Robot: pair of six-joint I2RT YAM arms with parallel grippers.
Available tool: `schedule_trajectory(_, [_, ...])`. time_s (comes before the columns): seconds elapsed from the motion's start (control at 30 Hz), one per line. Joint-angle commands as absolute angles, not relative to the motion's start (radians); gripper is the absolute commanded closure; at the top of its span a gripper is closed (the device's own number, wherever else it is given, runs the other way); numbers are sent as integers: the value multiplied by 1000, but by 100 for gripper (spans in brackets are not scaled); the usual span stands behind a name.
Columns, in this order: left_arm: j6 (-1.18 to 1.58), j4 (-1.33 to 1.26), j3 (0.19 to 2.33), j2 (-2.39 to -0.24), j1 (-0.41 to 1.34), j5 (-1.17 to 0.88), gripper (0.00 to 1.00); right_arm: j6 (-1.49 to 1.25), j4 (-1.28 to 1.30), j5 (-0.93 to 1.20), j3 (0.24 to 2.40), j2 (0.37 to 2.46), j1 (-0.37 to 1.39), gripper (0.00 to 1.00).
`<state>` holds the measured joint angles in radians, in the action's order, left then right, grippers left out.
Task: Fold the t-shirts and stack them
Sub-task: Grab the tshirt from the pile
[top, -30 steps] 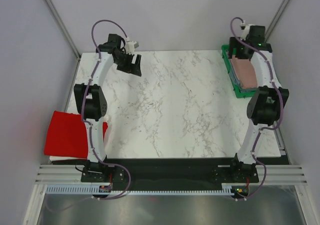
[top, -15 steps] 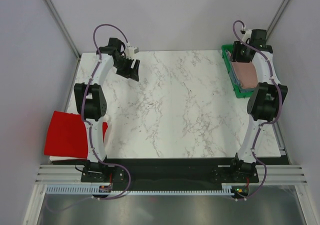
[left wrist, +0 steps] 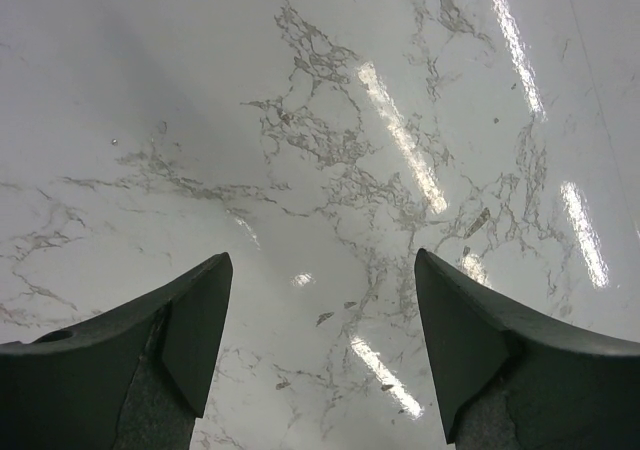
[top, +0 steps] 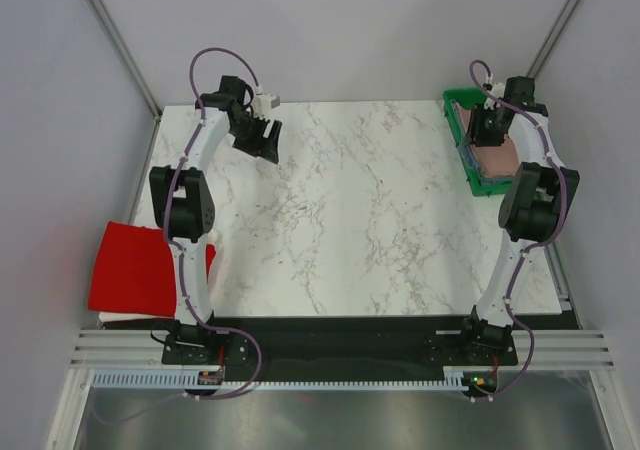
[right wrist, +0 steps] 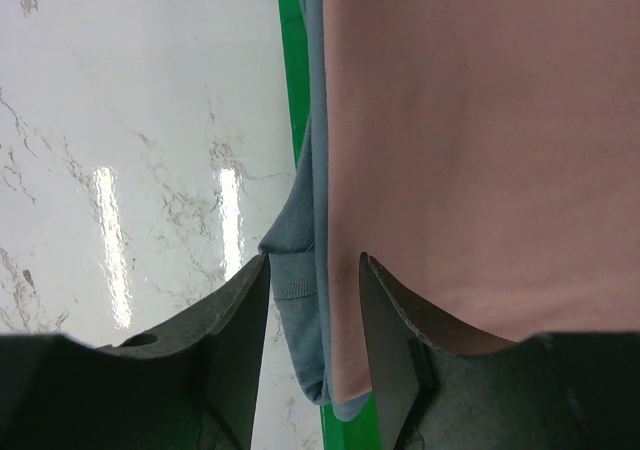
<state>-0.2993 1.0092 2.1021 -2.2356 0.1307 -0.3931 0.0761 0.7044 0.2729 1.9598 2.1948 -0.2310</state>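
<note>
A dusty-pink t-shirt [top: 497, 156] lies folded on top of a slate grey-blue one [right wrist: 298, 238] in the green tray [top: 455, 102] at the far right. My right gripper [top: 490, 128] hovers over that stack, part open. In the right wrist view [right wrist: 313, 262] its jaws straddle the left edge of the pink shirt [right wrist: 480, 120] and the grey-blue sleeve. A bright red t-shirt [top: 130, 268] lies on the table's left side, partly behind the left arm. My left gripper [top: 264, 138] is open and empty above bare marble [left wrist: 320, 260].
The green tray's rim [right wrist: 292, 70] runs between the marble and the stacked shirts. The white marble table top [top: 350, 210] spans the middle. Grey walls and metal frame posts close in the back and sides.
My right gripper has come nearer from the tray's far end and now sits over the pink shirt. The left gripper has barely shifted. The shirts have not moved.
</note>
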Motion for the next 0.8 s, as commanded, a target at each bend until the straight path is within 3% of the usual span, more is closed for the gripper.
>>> schedule_trajectory(0.0, [-339, 1015, 2129, -2210, 147, -370, 19, 89, 690, 295, 1999, 2209, -227, 51])
schedule_trajectory(0.5, [-344, 1015, 2144, -2226, 170, -357, 19, 66, 687, 288, 2014, 2220, -258, 54])
schedule_trajectory(0.77, [-341, 1015, 2155, -2241, 183, -357, 19, 74, 690, 313, 1987, 2204, -268, 62])
